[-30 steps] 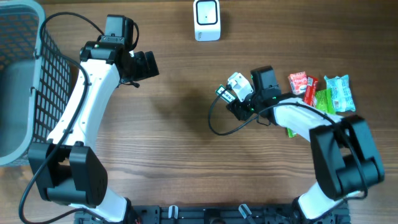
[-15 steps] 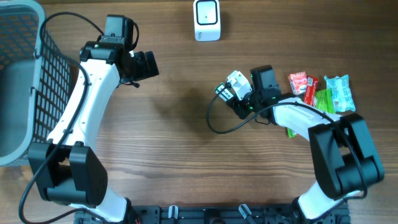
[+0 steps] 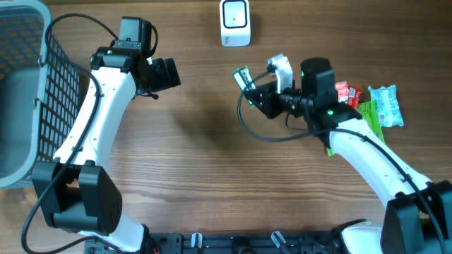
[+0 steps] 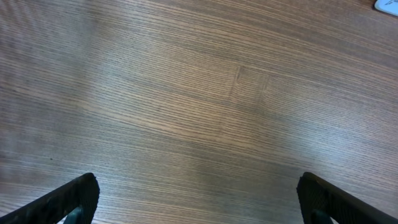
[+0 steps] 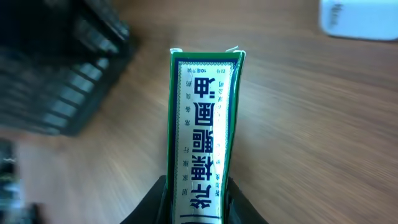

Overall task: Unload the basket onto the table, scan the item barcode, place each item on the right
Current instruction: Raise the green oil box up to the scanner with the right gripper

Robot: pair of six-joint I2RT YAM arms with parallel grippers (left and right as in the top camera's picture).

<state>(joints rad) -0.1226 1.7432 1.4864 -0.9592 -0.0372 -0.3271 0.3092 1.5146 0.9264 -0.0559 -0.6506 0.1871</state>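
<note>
While my left pincer (image 4: 202, 200) hangs spread wide above the worktop (image 4: 186, 93), my right pincer (image 5: 196, 202) clamps a green box (image 5: 204, 124) near the white scanner (image 3: 234, 22).

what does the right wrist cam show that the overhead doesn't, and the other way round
Only the right wrist: the printed characters down the narrow face of the green box, close up, with the right gripper shut on its lower end. Only the overhead: the snack packets beside the right arm. Both: the box in that grip, the wooden table and the white scanner.
</note>
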